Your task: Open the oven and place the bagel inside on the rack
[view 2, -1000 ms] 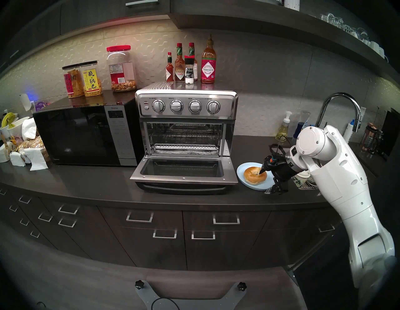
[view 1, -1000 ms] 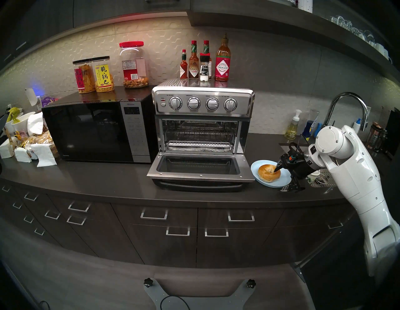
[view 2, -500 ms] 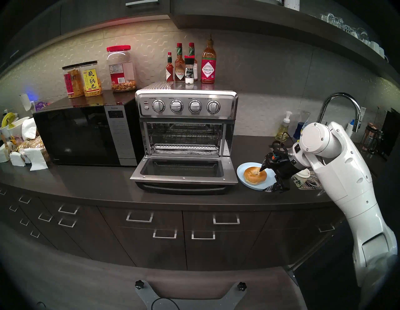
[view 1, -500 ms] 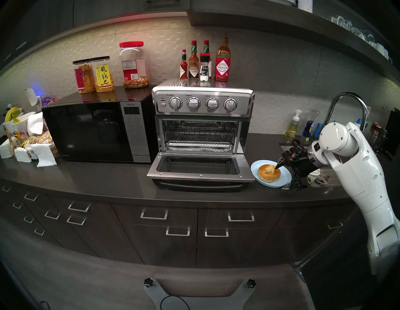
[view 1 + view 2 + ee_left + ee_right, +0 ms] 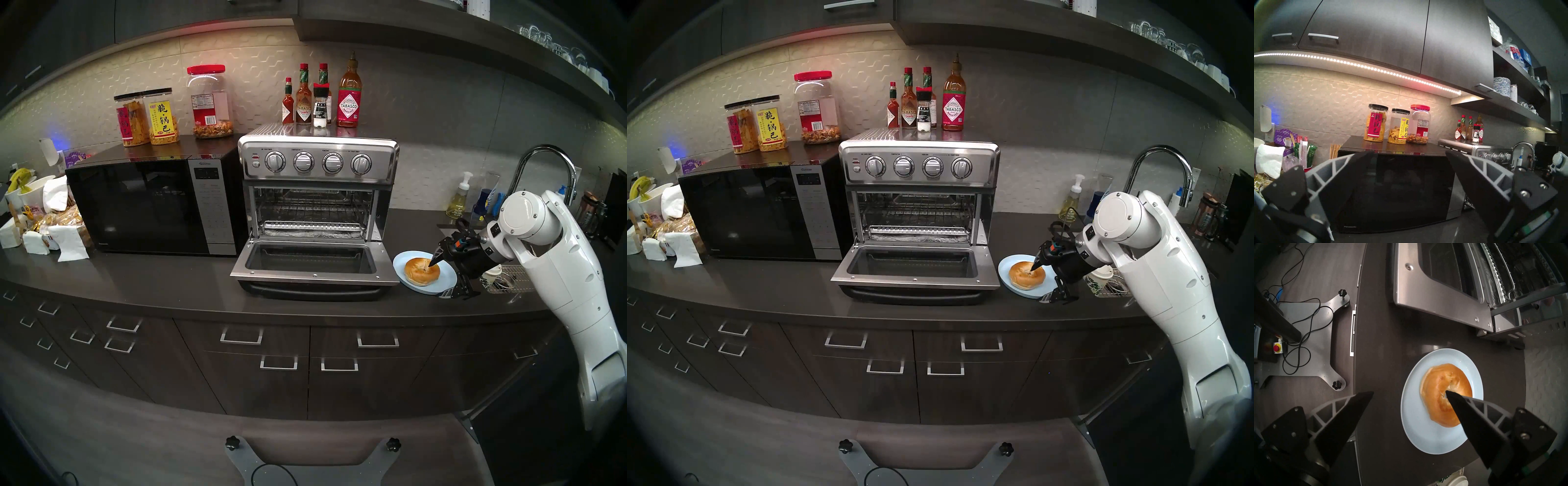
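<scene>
While the dark countertop runs wall to wall, the oven stands with its door dropped flat, baring the rack for loading. Right of it, the blue plate holds the bagel. The right gripper, spread wide, is off to one side of it, one fingertip over its centre dimple.

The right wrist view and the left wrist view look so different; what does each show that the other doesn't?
Only the right wrist view shows the bagel on its light blue plate, the open right gripper with one fingertip over the bagel's middle, and the oven's lowered glass door.

Only the left wrist view shows the open left gripper, holding nothing, the black microwave, the snack jars on it and the hot sauce bottles.

Both show the toaster oven.
</scene>
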{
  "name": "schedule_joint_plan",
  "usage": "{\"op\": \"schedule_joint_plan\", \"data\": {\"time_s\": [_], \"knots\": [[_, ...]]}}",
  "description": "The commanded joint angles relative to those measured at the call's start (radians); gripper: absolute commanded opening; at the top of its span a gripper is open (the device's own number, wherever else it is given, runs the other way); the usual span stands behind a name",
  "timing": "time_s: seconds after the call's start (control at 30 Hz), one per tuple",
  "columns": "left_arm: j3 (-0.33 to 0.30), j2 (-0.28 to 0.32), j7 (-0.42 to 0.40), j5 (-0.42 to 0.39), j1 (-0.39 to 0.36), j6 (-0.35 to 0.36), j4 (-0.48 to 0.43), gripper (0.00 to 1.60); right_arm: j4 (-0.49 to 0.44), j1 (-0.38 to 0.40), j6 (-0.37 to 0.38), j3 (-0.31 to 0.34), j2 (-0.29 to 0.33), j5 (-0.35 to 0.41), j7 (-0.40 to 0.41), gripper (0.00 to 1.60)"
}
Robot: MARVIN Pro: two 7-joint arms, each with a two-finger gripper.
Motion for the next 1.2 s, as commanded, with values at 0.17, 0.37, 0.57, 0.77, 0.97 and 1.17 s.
{"op": "schedule_joint_plan", "data": {"time_s": [0.17, 0.37, 0.57, 0.77, 0.97, 1.17], "knots": [[0.063, 0.076, -0.071, -0.052, -0.069, -0.026, 0.056, 1.6, 0.017, 0.047, 0.014, -0.021, -0.011, -0.001, -0.002, 1.6], [0.098, 0.085, -0.089, -0.065, -0.092, -0.033, 0.073, 1.6, 0.038, 0.065, 0.015, -0.016, -0.01, 0.004, -0.002, 1.6], [0.129, 0.092, -0.102, -0.074, -0.117, -0.038, 0.086, 1.6, 0.056, 0.074, 0.019, -0.007, -0.011, 0.009, -0.002, 1.6], [0.169, 0.097, -0.114, -0.081, -0.153, -0.042, 0.099, 1.6, 0.085, 0.073, 0.017, -0.025, -0.034, -0.006, -0.017, 1.6], [0.193, 0.099, -0.12, -0.083, -0.176, -0.044, 0.106, 1.6, 0.093, 0.067, 0.023, -0.03, -0.049, -0.016, -0.039, 1.6], [0.22, 0.101, -0.126, -0.083, -0.204, -0.044, 0.113, 1.6, 0.104, 0.064, 0.03, -0.034, -0.066, -0.034, -0.058, 1.6]]}}
